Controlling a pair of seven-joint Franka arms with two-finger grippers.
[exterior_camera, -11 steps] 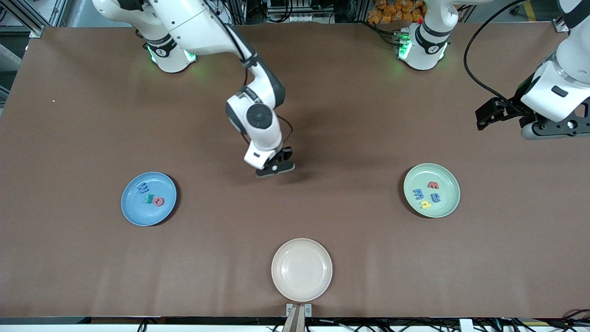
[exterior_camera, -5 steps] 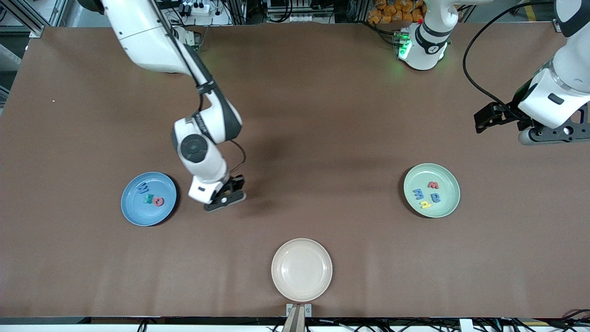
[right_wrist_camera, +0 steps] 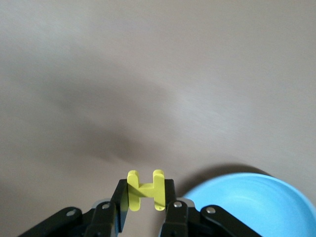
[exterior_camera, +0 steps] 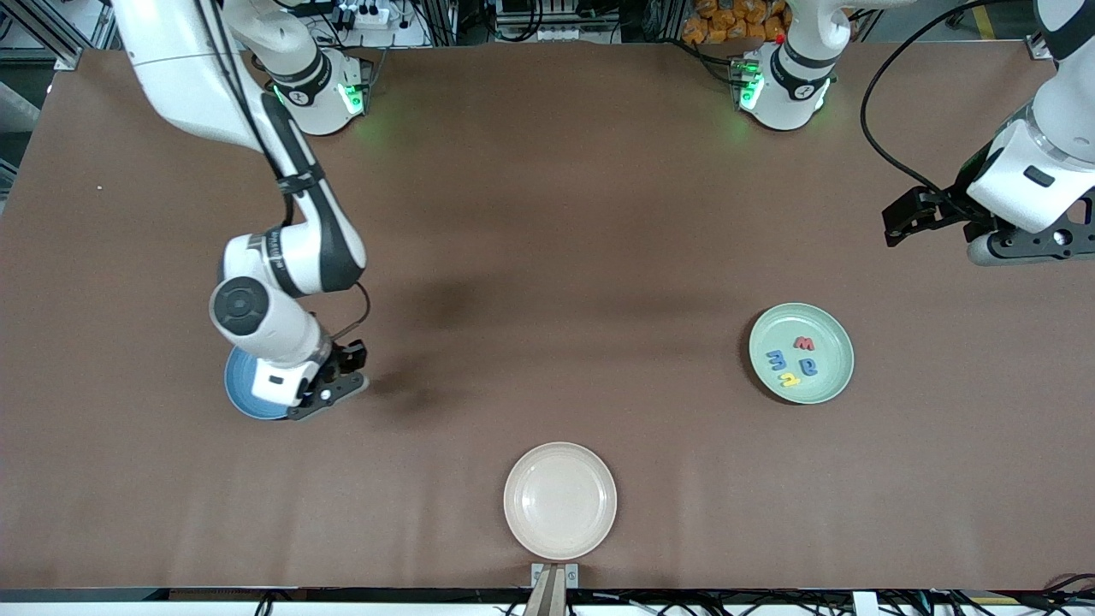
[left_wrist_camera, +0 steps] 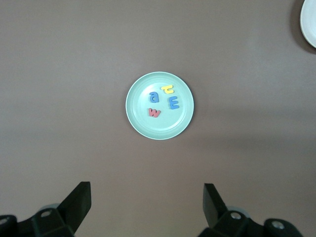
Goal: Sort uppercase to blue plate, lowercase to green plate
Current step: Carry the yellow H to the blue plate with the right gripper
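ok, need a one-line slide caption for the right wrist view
Right gripper holding the yellow H above the brown table, beside the rim of the blue plate.

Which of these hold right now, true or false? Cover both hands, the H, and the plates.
1. The right hand grips the yellow H. True.
2. The H lies on the blue plate. False: it is held up at the plate's edge.
3. The left hand is shut. False: it waits open, holding nothing.
4. The green plate holds four letters. True.
5. The cream plate holds a letter. False: none shows on it.
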